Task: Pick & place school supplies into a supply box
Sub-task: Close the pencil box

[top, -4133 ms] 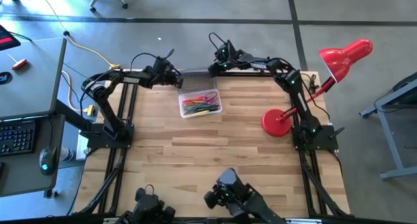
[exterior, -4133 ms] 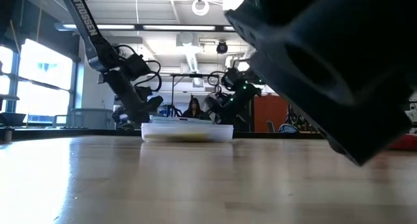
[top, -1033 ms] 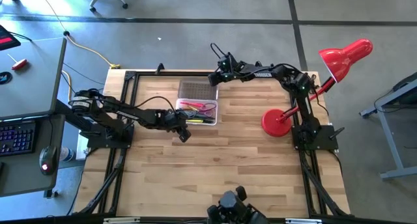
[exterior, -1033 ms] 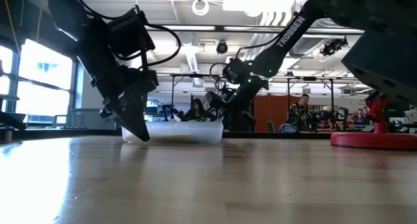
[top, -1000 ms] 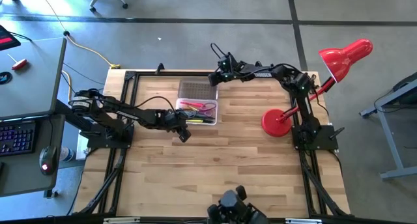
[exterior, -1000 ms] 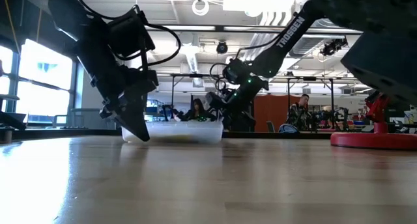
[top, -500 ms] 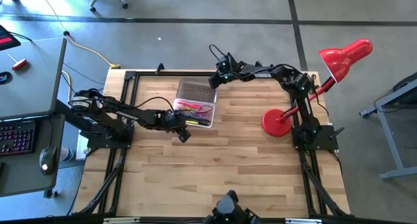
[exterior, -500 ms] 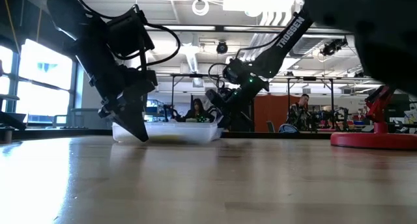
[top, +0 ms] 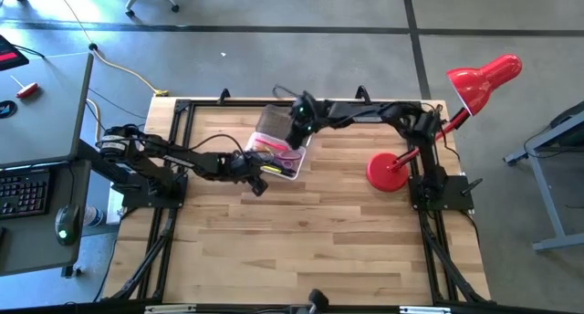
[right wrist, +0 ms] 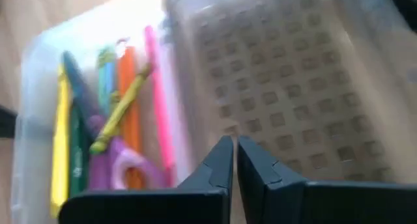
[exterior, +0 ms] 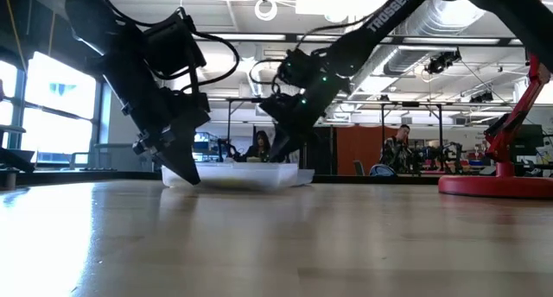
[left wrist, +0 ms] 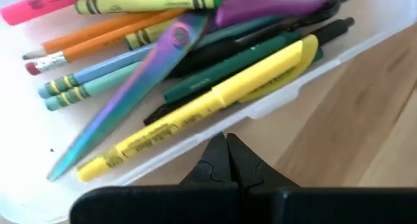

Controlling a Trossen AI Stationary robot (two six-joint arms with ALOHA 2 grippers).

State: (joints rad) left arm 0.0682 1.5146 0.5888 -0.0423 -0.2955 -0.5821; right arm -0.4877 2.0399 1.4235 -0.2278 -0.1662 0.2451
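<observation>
The left gripper, arm stretched low, has its jaws together just beside the near wall of the supply box. The right gripper, jaws together, reaches over the box by its opened lid. Scissors, pencils and a yellow marker lie inside the box. Seen from table height, the contents are indistinct.

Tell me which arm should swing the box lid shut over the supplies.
Right, most likely. The right gripper, fingers shut, is at the opened lid of the supply box. The left gripper, also shut, sits at the box's opposite, near wall, away from the lid.
</observation>
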